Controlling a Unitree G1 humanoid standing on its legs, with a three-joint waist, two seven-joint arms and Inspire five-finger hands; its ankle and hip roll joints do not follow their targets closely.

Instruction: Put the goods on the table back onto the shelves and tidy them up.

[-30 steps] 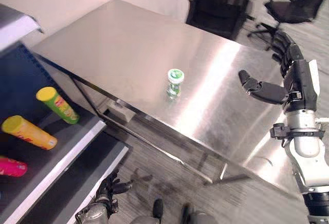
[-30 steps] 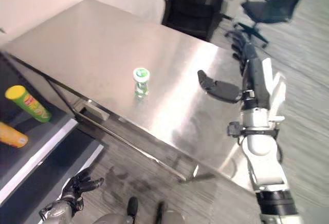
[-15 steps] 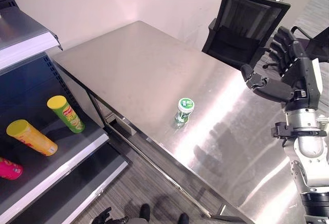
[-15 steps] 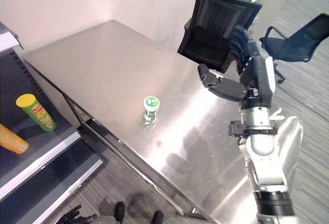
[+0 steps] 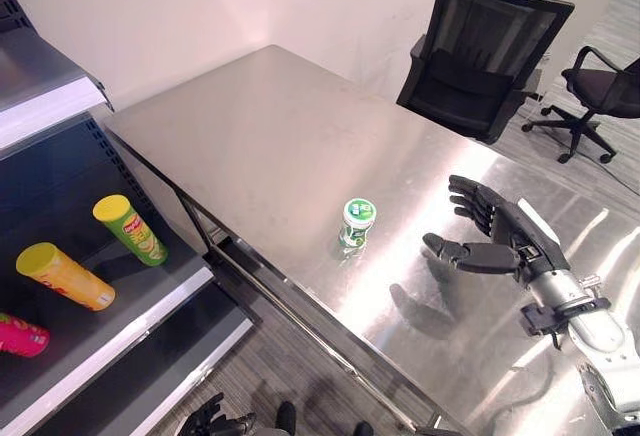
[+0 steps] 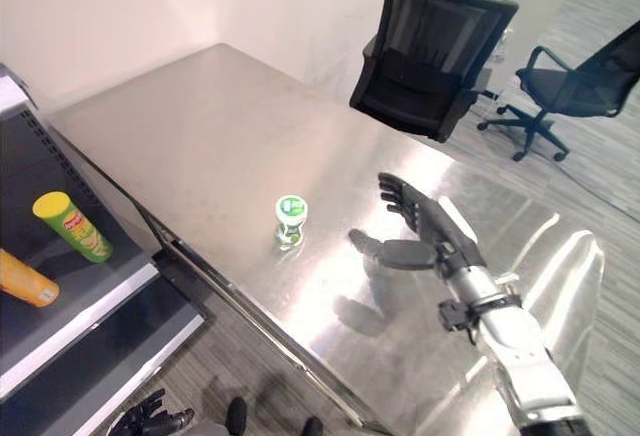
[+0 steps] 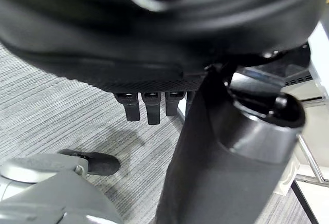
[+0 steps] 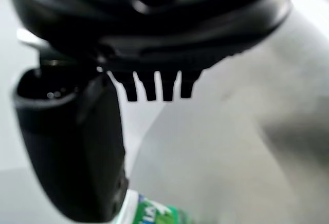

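Observation:
A small green and white cup (image 5: pixel 357 223) with a green lid stands upright near the front edge of the steel table (image 5: pixel 260 126). My right hand (image 5: pixel 500 237) hovers low over the table to the cup's right, open, thumb pointing toward it, a short gap between them. The cup's lid (image 8: pixel 154 215) peeks in past the thumb in the right wrist view. My left hand (image 5: pixel 215 419) hangs low near the floor, fingers relaxed and holding nothing. On the shelf (image 5: pixel 120 306) at left stand a green tube (image 5: pixel 130 228), a yellow-orange tube (image 5: pixel 60 276) and a pink tube (image 5: pixel 22 337).
Two black office chairs (image 5: pixel 480 51) (image 5: pixel 600 91) stand behind the table's far side. A white wall runs behind the table. An upper shelf board (image 5: pixel 45 91) juts out at the left. Grey striped flooring lies below the table's front edge.
My right hand has dropped from high above the table to just over its surface, close beside the cup. The camera has shifted slightly.

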